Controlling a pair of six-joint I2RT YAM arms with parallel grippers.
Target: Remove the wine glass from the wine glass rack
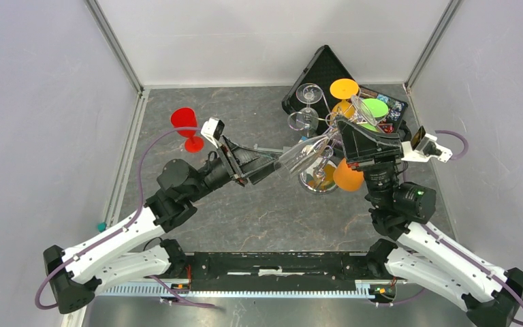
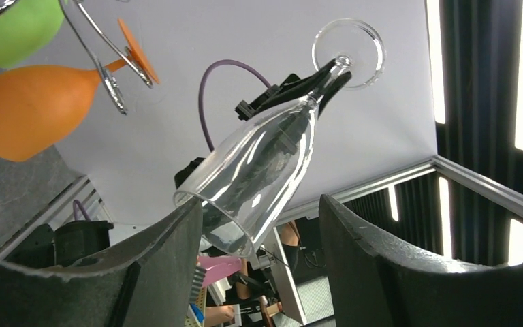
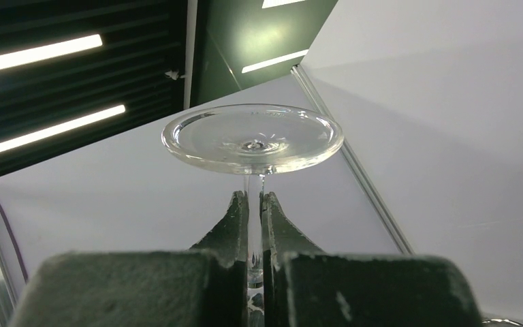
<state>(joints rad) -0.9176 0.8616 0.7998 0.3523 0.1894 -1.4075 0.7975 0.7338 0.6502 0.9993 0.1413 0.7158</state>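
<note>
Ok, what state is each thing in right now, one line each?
Clear wine glass, tilted, held by its stem.
Right gripper, shut on the glass's stem.
Left gripper, open at the bowl's rim.
Wine glass rack, upright, orange glass hanging from it.
Red glass, standing upright on the table.

The overhead camera looked down on the whole counter point(image 1: 259, 218) from behind; both wrist cameras tilted upward, close on one clear glass point(image 2: 259, 170).
</note>
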